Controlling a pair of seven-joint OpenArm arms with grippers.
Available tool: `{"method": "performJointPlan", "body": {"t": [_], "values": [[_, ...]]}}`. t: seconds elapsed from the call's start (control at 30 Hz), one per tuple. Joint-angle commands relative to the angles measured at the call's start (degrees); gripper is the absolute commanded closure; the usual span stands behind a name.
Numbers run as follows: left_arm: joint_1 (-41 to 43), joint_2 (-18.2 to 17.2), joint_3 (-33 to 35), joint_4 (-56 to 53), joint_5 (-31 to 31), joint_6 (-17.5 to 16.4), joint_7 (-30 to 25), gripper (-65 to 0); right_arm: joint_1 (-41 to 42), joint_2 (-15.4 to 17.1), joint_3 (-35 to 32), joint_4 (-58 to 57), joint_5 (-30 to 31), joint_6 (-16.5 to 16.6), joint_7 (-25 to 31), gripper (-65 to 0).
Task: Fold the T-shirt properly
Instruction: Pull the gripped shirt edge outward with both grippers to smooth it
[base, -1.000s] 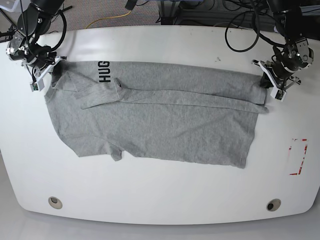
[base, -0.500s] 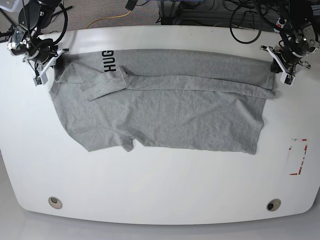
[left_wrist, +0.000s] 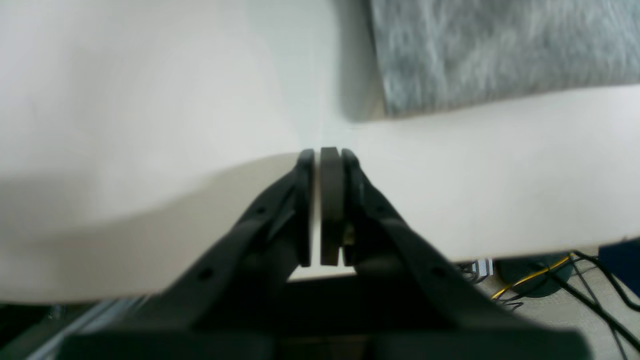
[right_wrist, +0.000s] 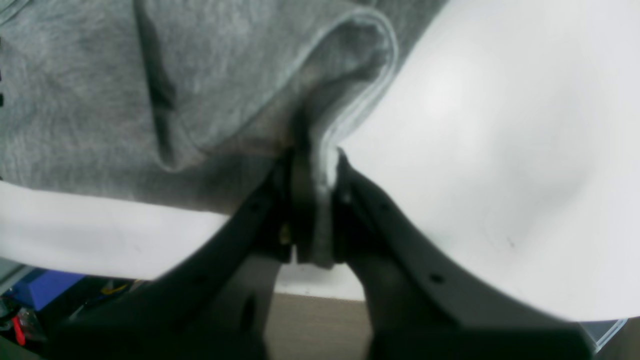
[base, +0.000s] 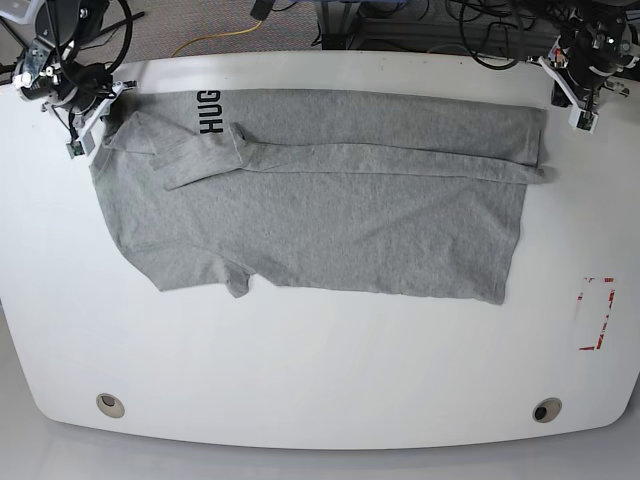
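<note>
**Operator:** Both arms have carried the top edge of the T-shirt (base: 320, 200) toward the far side of the desk (base: 320, 380) since a second ago, and the left claw (base: 580, 100) has let its corner go and pulled clear.

**Supervisor:** So what's each claw doing?

**Operator:** My left claw is clenched on nothing; in its wrist view the jaws meet with bare desk behind and the shirt's corner (left_wrist: 500, 50) well beyond them. My right claw (right_wrist: 312, 200) is pinching a fold of grey cloth at the collar end of the shirt.

**Supervisor:** Where's the shirt?

**Operator:** Spread lengthwise across the far half of the desk, collar end toward my right arm, hem toward my left.

**Supervisor:** How far along are we?

**Operator:** Early, I'd say. One long band is folded over along the far edge, with a sleeve (base: 200, 158) tucked across the body. The near sleeve (base: 235, 285) sticks out, the near edge isn't folded in, and no crosswise fold is made.

**Supervisor:** Any writing?

**Operator:** Black capitals by the collar read "HUG" (base: 208, 111), turned sideways; more may be hidden under the fold. Red-and-white tape (base: 597, 314) marks the desk near my left arm; I see no text on it.
</note>
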Motion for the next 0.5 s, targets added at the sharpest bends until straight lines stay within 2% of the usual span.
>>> {"method": "performJointPlan", "body": {"t": [0.0,0.1,0.13,0.2,0.3,0.37,0.43,0.47], "values": [[1.52,0.39,-0.7,1.15,-0.08,-0.03,-0.34,0.0,-0.8,1.16,0.45,1.01,0.09,-0.07,-1.07,0.0],[2.4,0.39,-2.02,2.99,-0.26,-0.03,-0.42,0.0,-0.88,0.9,0.45,1.01,0.09,-0.07,-1.07,0.0],[2.49,0.48,-2.19,4.05,-0.35,-0.03,-0.42,0.0,-0.88,0.9,0.45,1.01,0.09,-0.07,-1.07,-2.7],[2.49,0.48,-2.11,5.72,-0.35,-0.03,-0.42,0.0,-0.97,0.9,0.45,1.1,0.09,-0.07,-1.07,-11.4],[2.22,0.48,-2.11,7.65,-0.35,-0.03,-0.34,0.0,-0.97,0.9,1.59,1.8,1.85,-0.07,-1.07,-30.4],[2.14,0.48,-2.02,8.36,-0.35,-0.03,-0.34,0.0,-1.15,0.9,3.17,3.91,3.69,-0.07,-1.15,-39.8],[1.87,0.39,-1.93,9.06,-0.35,-0.03,-0.34,0.0,-1.76,0.9,4.23,6.11,5.37,-0.07,-1.15,-46.3],[1.26,0.3,-1.84,9.5,-0.35,-0.03,-0.34,0.0,-1.85,0.9,4.76,7.52,6.16,-0.07,-1.15,-47.6]]}}
